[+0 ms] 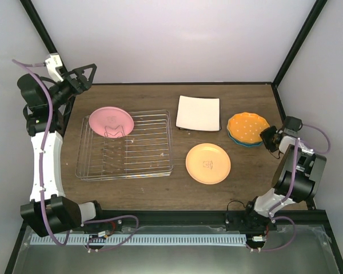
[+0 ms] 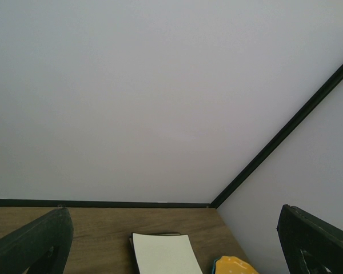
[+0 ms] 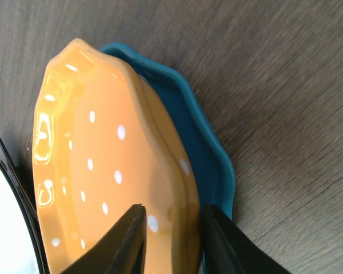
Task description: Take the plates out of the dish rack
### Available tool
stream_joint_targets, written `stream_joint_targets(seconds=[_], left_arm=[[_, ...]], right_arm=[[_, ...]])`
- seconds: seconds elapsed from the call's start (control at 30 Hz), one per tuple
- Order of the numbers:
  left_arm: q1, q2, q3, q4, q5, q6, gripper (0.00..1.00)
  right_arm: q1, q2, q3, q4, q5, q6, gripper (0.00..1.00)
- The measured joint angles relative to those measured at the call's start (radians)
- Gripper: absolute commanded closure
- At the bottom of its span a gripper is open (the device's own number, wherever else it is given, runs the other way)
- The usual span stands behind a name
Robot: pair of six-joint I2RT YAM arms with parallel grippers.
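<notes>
A wooden worktop in a white-walled booth carries the dish rack, where only the pink plate stands, leaning among the wires at the far left end. The left gripper hangs wide open and empty above the far left corner; the right gripper straddles the rim of the orange dotted plate stacked on a teal plate, but whether it pinches I cannot tell. The pink plate looks stiff, glazed, slippery and breakable, best taken by its free upper rim.
</notes>
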Motion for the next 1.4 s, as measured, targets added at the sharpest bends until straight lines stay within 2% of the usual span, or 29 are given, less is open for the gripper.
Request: stream_joint_targets(seconds=[0.1, 0.33, 0.57, 0.77, 0.87, 0.93, 1.1, 1.17, 1.27, 1.4], left_arm=[[0.0, -0.002, -0.001, -0.001, 0.0, 0.003, 0.0], [0.0, -0.003, -0.001, -0.008, 0.001, 0.015, 0.0], [0.0, -0.003, -0.001, -0.008, 0.008, 0.018, 0.0], [0.0, -0.003, -0.001, -0.007, 0.008, 0.018, 0.0], [0.0, -0.003, -0.003, -0.006, 0.008, 0.017, 0.0], [0.0, -0.003, -0.004, -0.006, 0.008, 0.015, 0.0], [0.0, -0.001, -0.005, -0.006, 0.007, 0.016, 0.0], [0.0, -0.001, -0.005, -0.011, 0.006, 0.021, 0.0], [0.0, -0.006, -0.005, -0.03, -0.001, 0.037, 0.0], [0.0, -0.032, -0.017, -0.055, -0.005, 0.061, 0.0]], right_arm=[[-0.001, 0.017, 0.001, -0.006, -0.013, -0.004, 0.56], [-0.001, 0.023, 0.075, -0.082, -0.002, -0.042, 0.43], [-0.001, 0.017, 0.197, -0.183, 0.113, -0.098, 0.38], [0.032, -0.008, 0.261, -0.175, 0.117, -0.053, 0.39], [0.158, 0.026, 0.385, -0.145, 0.116, -0.021, 0.4], [0.284, 0.104, 0.55, -0.127, 0.101, -0.025, 0.4], [0.659, 0.521, 1.279, -0.071, 0.02, -0.16, 0.39], [0.778, 0.655, 1.475, -0.065, -0.031, -0.227, 0.38], [0.908, 0.726, 1.507, -0.044, -0.104, -0.323, 0.36], [1.018, 0.729, 1.347, 0.031, -0.19, -0.472, 0.37]])
